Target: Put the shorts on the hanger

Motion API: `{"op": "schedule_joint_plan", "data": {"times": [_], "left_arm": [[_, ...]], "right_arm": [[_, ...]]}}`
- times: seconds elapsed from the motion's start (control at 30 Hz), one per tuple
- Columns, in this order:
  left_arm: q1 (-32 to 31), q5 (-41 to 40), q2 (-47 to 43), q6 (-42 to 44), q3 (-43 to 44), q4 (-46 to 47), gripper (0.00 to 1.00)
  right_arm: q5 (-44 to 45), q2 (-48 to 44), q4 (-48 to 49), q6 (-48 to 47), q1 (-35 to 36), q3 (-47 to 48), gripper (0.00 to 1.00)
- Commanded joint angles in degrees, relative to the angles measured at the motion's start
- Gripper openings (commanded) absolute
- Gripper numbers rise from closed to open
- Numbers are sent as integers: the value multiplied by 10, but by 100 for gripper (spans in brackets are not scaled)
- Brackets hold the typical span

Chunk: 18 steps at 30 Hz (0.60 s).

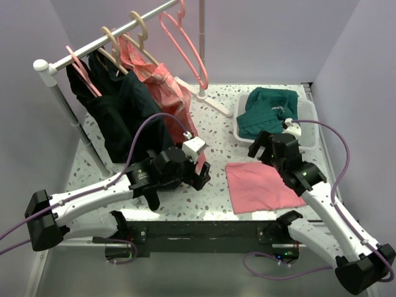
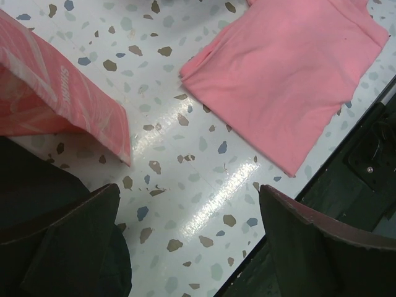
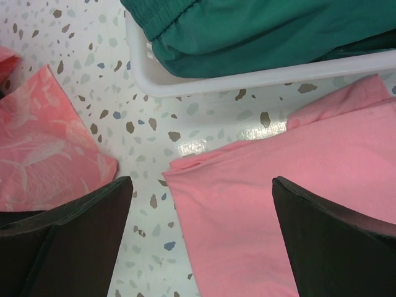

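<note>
The teal-green shorts (image 1: 267,110) lie bunched in a white tray (image 1: 309,141) at the back right. They also show at the top of the right wrist view (image 3: 247,31). The salmon-pink hanger (image 1: 185,46) hangs empty on the right end of the rail. My right gripper (image 1: 263,148) is open and empty, just in front of the tray's near rim (image 3: 247,80) and above the edge of the flat pink cloth; in its own view (image 3: 201,204) nothing lies between the jaws. My left gripper (image 1: 201,175) is open and empty over bare table (image 2: 189,207).
A flat pink cloth (image 1: 263,185) lies at front right (image 2: 284,74) (image 3: 278,210). The clothes rail (image 1: 105,40) carries dark navy garments (image 1: 117,117), a patterned pink garment (image 1: 164,86) (image 2: 55,105) and beige wooden hangers (image 1: 124,38). The rail's foot (image 1: 210,102) reaches across the back.
</note>
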Motion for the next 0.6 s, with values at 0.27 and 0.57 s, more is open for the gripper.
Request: {"op": "schedule_joint_plan", "data": {"times": [0.27, 0.57], "left_arm": [[-2, -8, -7, 11, 37, -11, 100], [-2, -8, -11, 15, 40, -23, 100]], "right_arm": [[26, 63, 9, -74, -1, 87, 99], [12, 229, 26, -138, -140, 224, 98]]}}
